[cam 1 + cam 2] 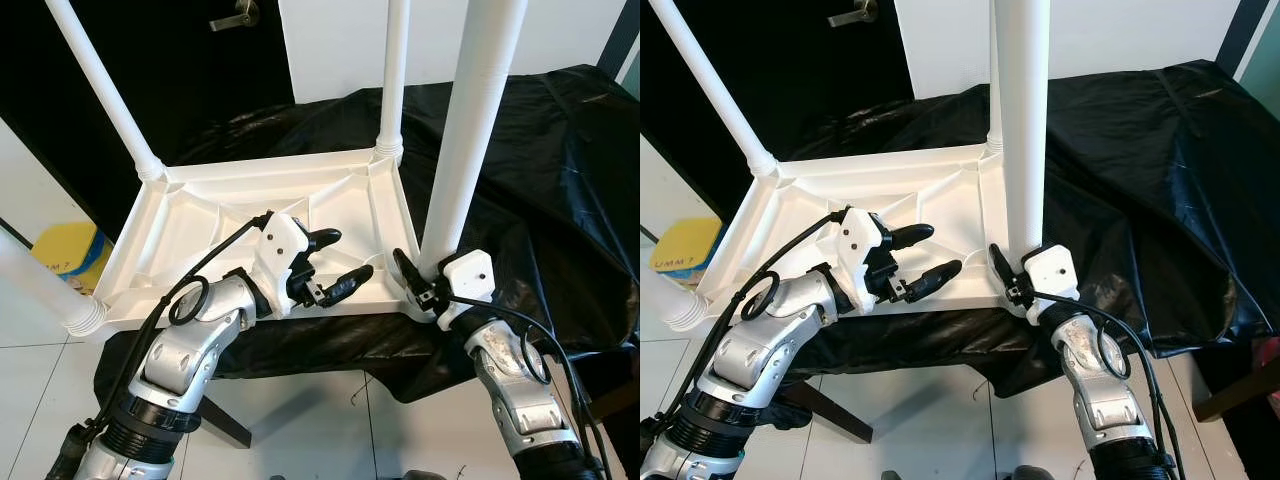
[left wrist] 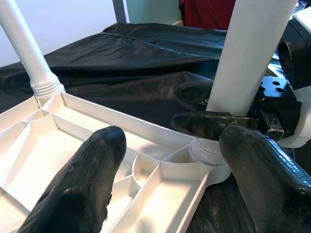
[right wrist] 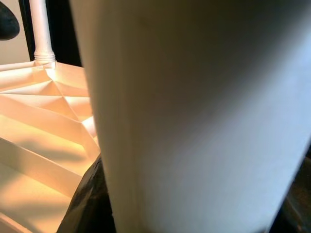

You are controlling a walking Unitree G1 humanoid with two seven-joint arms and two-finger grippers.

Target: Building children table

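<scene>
The white plastic table (image 1: 200, 230) lies upside down on a black sheet, its ribbed underside facing up. White legs stand at the far left (image 1: 105, 90), far right (image 1: 393, 70) and near left (image 1: 40, 285) corners. My right gripper (image 1: 430, 275) is shut on the base of the near right leg (image 1: 470, 120), which stands upright in its corner socket. In the right wrist view that leg (image 3: 194, 111) is pressed close, with one black finger (image 3: 87, 204) against it. My left gripper (image 1: 345, 256) hovers open over the underside, just left of that corner, holding nothing.
The black sheet (image 1: 560, 180) covers the support and drapes to the right. A yellow object (image 1: 70, 255) sits on the white tiled floor at the left. A dark door with a handle (image 1: 235, 15) is behind.
</scene>
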